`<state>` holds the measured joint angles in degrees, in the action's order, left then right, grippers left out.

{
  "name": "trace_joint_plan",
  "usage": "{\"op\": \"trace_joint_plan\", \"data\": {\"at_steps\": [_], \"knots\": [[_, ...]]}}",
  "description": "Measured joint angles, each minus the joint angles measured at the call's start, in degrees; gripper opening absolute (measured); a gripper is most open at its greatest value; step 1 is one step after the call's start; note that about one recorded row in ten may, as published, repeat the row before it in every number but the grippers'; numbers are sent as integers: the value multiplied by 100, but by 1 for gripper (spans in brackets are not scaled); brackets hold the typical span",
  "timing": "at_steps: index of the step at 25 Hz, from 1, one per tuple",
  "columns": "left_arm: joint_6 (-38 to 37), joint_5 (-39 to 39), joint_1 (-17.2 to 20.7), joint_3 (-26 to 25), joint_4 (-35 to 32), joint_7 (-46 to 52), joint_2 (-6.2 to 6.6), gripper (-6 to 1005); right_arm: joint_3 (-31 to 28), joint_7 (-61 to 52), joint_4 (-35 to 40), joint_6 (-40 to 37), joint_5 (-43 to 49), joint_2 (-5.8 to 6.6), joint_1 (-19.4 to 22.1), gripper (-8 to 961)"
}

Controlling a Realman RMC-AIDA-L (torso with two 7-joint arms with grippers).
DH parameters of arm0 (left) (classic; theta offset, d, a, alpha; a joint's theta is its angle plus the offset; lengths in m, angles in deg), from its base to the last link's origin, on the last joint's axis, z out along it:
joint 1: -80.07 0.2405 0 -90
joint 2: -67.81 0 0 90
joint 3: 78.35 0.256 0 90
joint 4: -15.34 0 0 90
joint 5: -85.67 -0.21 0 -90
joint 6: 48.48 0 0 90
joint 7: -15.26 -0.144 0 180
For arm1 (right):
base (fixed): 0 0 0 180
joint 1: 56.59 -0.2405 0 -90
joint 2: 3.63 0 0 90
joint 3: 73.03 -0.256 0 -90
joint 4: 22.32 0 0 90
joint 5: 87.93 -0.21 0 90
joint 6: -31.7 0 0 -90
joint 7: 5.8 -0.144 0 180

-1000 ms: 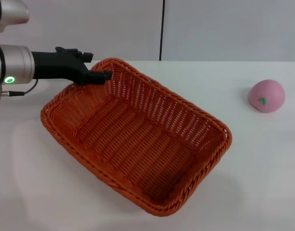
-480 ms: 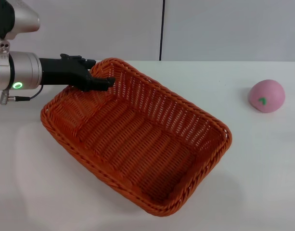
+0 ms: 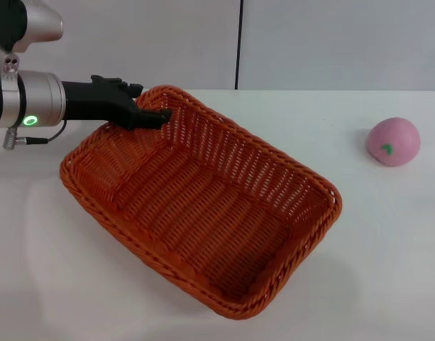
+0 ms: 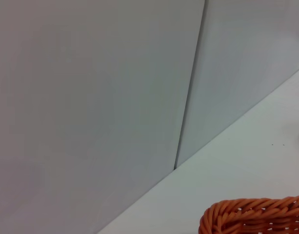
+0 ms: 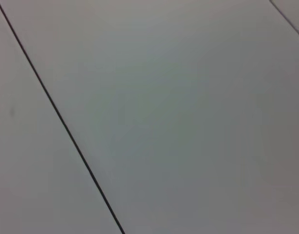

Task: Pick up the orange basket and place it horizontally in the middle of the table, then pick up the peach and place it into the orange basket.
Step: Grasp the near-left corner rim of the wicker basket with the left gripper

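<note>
The left gripper (image 3: 152,117) reaches the orange basket (image 3: 203,195) at its far-left rim; jaw state cannot be told. A shallow corner grip risks slipping or swinging the basket toward the peach (image 3: 393,141).

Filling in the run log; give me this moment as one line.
left gripper: at orange basket far-left rim | basket: diagonal on table | peach: on table, right | right gripper: unseen

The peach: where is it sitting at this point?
In the head view the peach rests on the table at the far right, apart from the orange basket, whose far-left rim the left gripper reaches.
</note>
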<state>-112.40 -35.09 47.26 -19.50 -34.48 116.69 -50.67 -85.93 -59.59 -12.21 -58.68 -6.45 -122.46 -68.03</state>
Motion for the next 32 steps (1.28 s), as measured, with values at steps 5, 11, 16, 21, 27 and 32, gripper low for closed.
{"op": "trace_joint_plan", "data": {"at_steps": [5, 11, 16, 21, 27, 32], "knots": [[-67, -264, -125, 2, -66, 262, 28, 739, -1, 0, 0, 45, 0, 0, 1, 684], [-223, -1232, -473, 141, -306, 960, 3, 702, -2, 0, -14, 131, 0, 0, -14, 684], [-226, -1278, -512, 154, -313, 992, 1, 573, -2, 26, -43, 175, 0, 1, -20, 684], [-267, -1307, -574, 191, -474, 1153, 0, 527, -50, 17, -44, 190, 0, 13, 2, 684], [-308, -1330, -576, 224, -612, 1214, 0, 472, -106, 18, -24, 265, 0, 18, -3, 684], [-326, -1334, -577, 228, -624, 1223, 5, 318, -275, 15, 9, 290, 0, 34, 0, 684]]}}
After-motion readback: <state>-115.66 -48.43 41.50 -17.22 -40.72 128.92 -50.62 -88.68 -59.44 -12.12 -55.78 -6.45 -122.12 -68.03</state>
